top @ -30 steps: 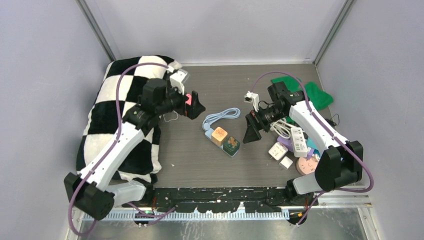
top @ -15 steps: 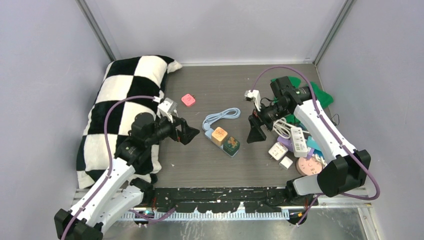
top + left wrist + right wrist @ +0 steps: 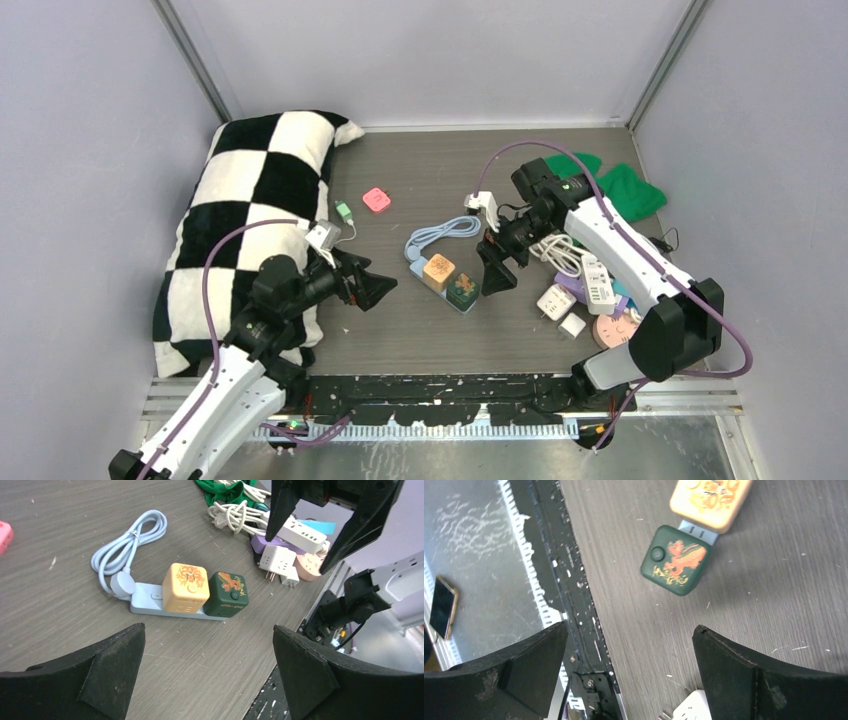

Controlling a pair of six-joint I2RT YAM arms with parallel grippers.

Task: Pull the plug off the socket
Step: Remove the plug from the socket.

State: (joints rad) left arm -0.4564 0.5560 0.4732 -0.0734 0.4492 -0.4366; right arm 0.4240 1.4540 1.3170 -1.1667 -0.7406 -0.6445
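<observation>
Nothing really readable here, folks. The green plug (image 3: 675, 560) has gold squiggly lettering on its face, but it's too blurry to make out.

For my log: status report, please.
Open, empty: left gripper, right gripper. Seated in blue strip: orange plug, green plug. No obstruction seen.

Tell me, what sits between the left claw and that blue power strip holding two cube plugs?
Nothing: only bare tabletop separates the left gripper from the blue power strip, clearest in the left wrist view.
</observation>
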